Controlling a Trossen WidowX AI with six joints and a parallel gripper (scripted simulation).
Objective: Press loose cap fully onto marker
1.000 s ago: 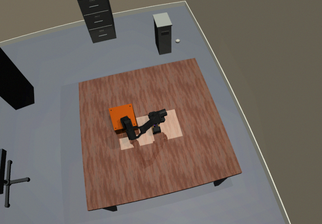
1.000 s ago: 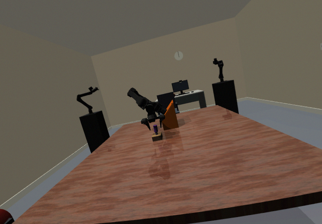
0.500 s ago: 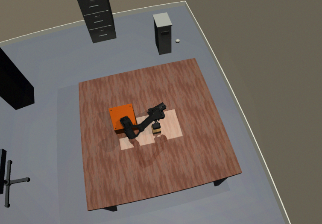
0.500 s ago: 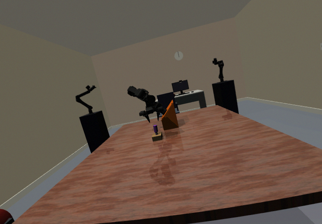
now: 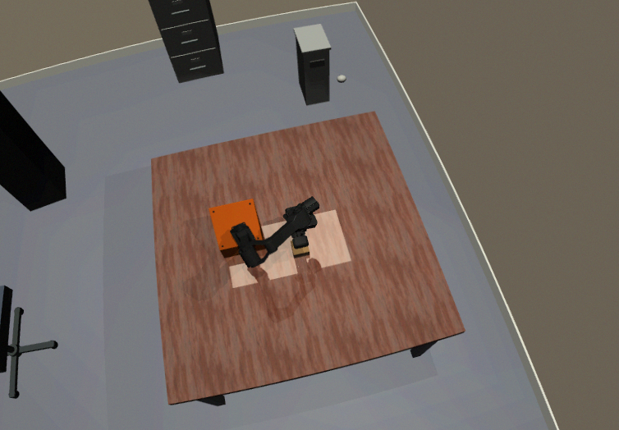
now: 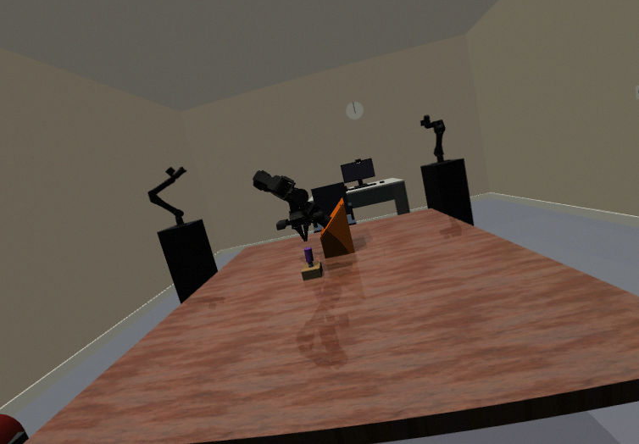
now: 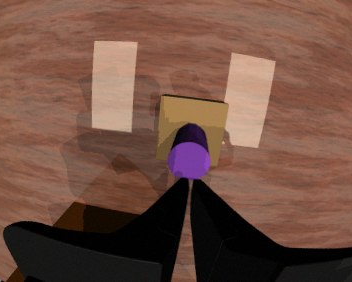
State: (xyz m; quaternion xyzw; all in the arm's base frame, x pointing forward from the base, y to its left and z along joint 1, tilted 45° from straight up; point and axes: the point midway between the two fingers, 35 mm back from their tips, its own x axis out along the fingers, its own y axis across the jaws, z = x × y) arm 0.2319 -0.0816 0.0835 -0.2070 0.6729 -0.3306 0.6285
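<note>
Black claw (image 7: pixel 190 183) pinched shut, empty, just above purple cylindrical cap (image 7: pixel 188 159) on marker mid-tabletop (image 5: pixel 379 245) — press-down step; next, push straight down.

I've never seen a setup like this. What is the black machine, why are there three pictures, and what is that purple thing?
The black machine is a robot arm bolted to an orange base on a wooden table. One picture looks down from the ceiling, one looks across the table from its far end, and one comes from a camera on the arm's wrist, looking down past its claw. The purple thing is a marker wearing its cap, standing upright in a small tan block. The claw is shut, holds nothing and hangs just above the cap. Pale rectangles of light are reflected on the table beside the block.
</note>
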